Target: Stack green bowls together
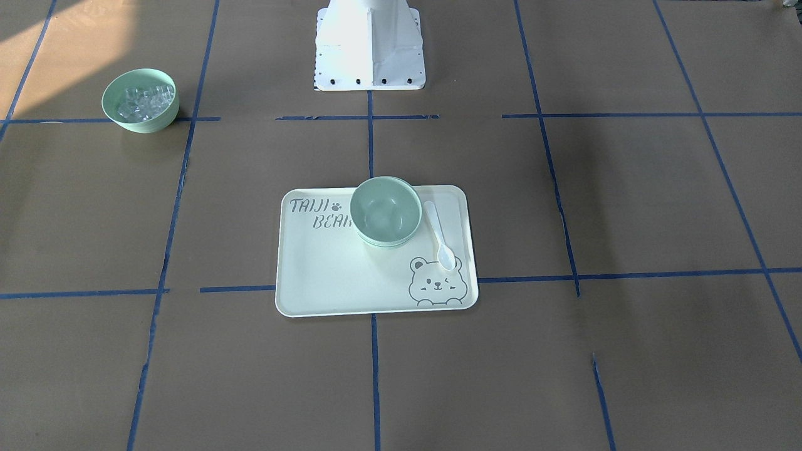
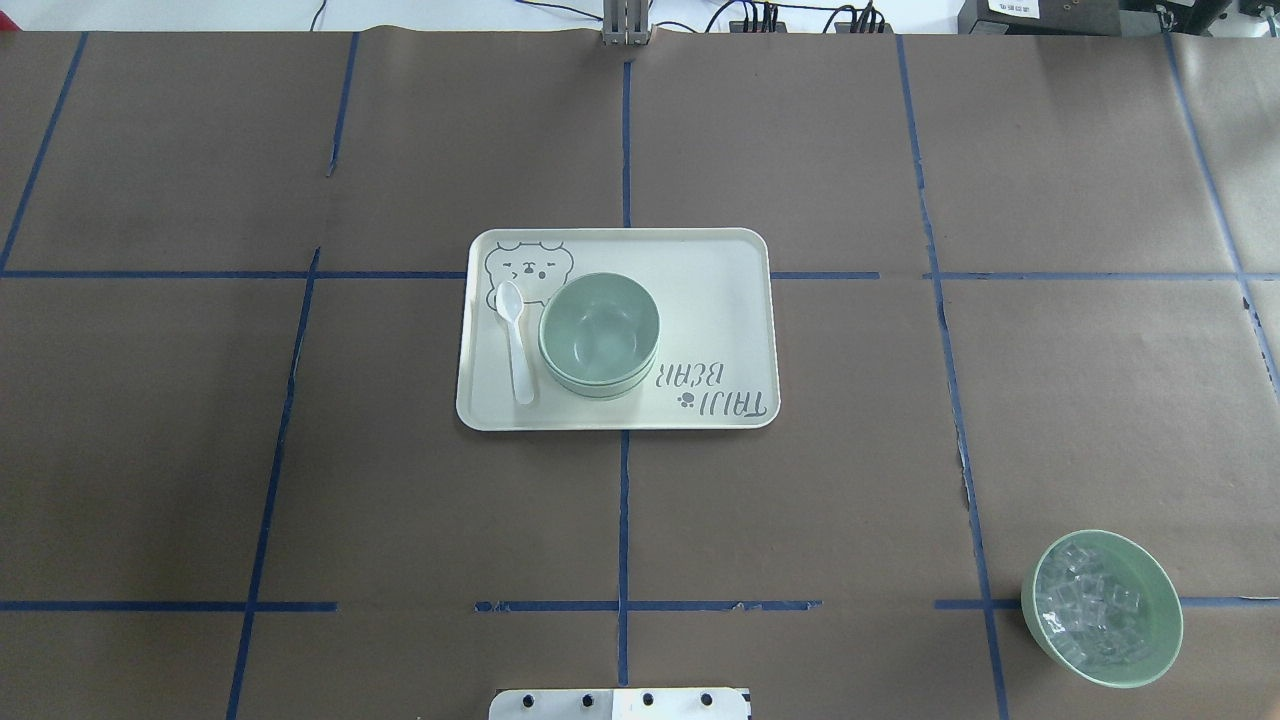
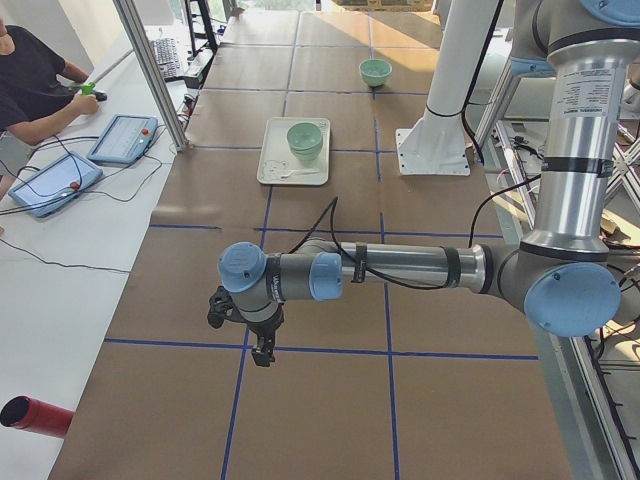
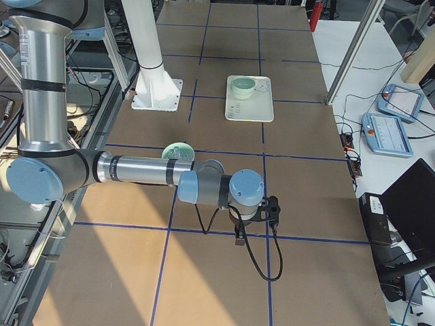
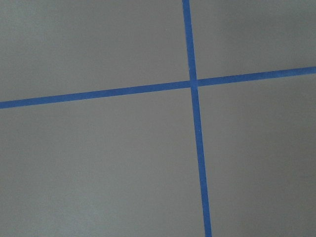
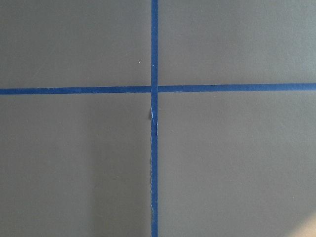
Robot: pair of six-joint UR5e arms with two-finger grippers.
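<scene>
The bowls (image 1: 385, 213) are coloured mint green, the tray (image 1: 326, 275) cream with grey bear print, the worktop (image 1: 626, 200) brown, blue-gridded.

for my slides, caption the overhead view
Stacked green bowls on a bear-print tray beside a white spoon; another bowl of clear cubes sits apart.

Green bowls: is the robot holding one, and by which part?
No, nothing is held. The green bowls sit stacked on the tray; left gripper and right gripper hang far off.

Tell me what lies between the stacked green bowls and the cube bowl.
Between the green bowls and cube bowl: only the tray's printed corner, then taped table paper; the overhead view shows it.
</scene>
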